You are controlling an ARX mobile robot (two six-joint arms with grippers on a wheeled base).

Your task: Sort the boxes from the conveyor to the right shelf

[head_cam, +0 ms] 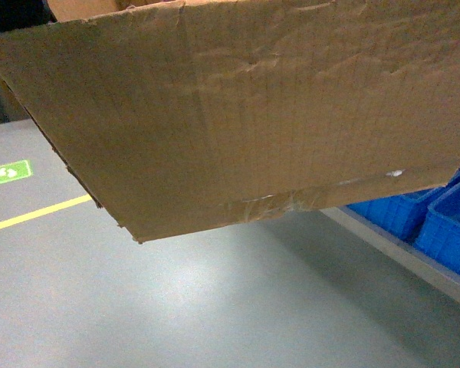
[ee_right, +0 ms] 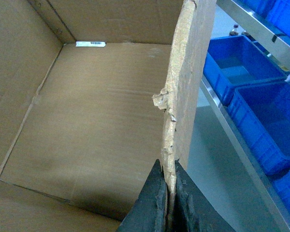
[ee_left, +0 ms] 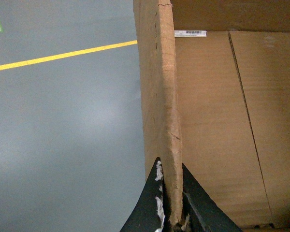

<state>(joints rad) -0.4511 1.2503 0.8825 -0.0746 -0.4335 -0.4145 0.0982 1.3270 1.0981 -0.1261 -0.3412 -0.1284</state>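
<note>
Filling most of the head view, the cardboard box (head_cam: 245, 115) hangs tilted in the air before us, one of its side walls toward the camera, with wrinkled clear tape (head_cam: 291, 203) along the seam and a small white fleck (head_cam: 395, 173) toward four o'clock. We hold it by two opposite walls. Our left gripper (ee_left: 171, 208) has its jaws pinching the ragged top edge of one wall, one dark finger on each face of the cardboard. Our right gripper (ee_right: 170, 203) does likewise on the opposite wall, jaws pressed onto a torn, frayed edge. From both wrist views we look down into the bare interior, where a white barcode label (ee_right: 91, 44) sits at twelve o'clock, low on the far wall. Below the box lies grey floor (head_cam: 176, 299) with a yellow line (head_cam: 34, 215) and a green marking (head_cam: 7, 172) at nine o'clock. At three o'clock, blue plastic crates (head_cam: 445, 222) sit on a steel-framed shelf (ee_right: 241, 145) just beside the box.
</note>
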